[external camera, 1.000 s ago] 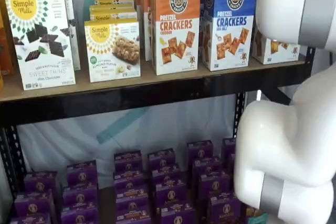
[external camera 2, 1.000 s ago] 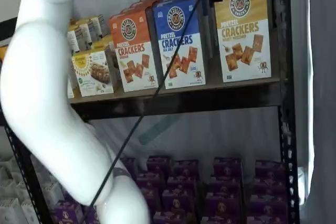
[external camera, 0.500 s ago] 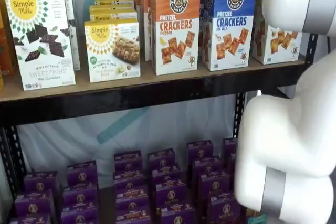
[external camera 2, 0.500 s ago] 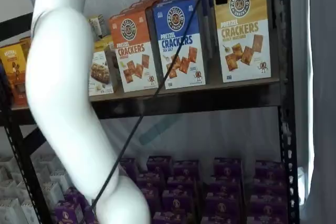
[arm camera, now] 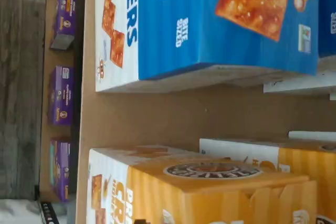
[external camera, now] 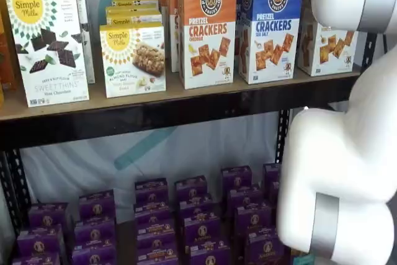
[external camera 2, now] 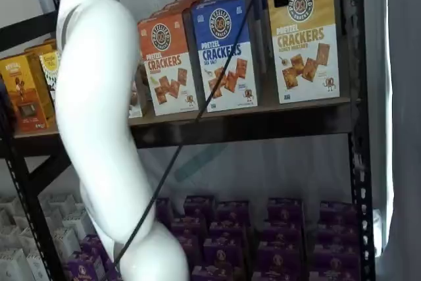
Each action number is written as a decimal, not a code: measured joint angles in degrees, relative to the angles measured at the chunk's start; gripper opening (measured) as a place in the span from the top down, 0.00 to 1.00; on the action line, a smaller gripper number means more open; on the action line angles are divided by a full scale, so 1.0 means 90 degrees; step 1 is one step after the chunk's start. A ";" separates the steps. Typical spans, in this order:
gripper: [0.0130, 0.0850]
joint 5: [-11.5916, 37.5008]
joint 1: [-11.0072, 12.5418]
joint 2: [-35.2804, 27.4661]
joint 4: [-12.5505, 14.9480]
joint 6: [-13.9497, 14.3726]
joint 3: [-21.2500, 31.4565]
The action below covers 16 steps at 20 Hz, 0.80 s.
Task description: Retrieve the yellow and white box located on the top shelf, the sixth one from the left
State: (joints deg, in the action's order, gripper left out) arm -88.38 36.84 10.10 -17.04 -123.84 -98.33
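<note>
Yellow and white box (external camera 2: 304, 37) stands upright, front panel facing outward.

The arm (external camera 2: 99, 116) is glossy white with rounded links, grey joint bands and a thin black cable (external camera 2: 197, 113).

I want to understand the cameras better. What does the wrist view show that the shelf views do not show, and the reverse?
Only the wrist view shows the closed top flap of the yellow and white box and the bare gap of the top shelf between it and the blue box.

Only the shelf views show the box fronts upright, the orange box, the Simple Mills boxes and the white arm.

Both share the yellow and white box, the blue box, the top shelf and the purple boxes below.
</note>
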 joint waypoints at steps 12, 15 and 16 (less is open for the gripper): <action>0.00 0.0081 -0.0137 -0.0250 0.0412 -0.0006 -0.0076; 0.00 -0.0118 -0.0175 -0.0338 0.0581 0.0028 -0.0196; 0.00 -0.0178 -0.0182 -0.0360 0.0623 0.0035 -0.0232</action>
State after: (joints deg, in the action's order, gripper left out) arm -89.98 35.21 6.86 -11.43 -123.52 -100.42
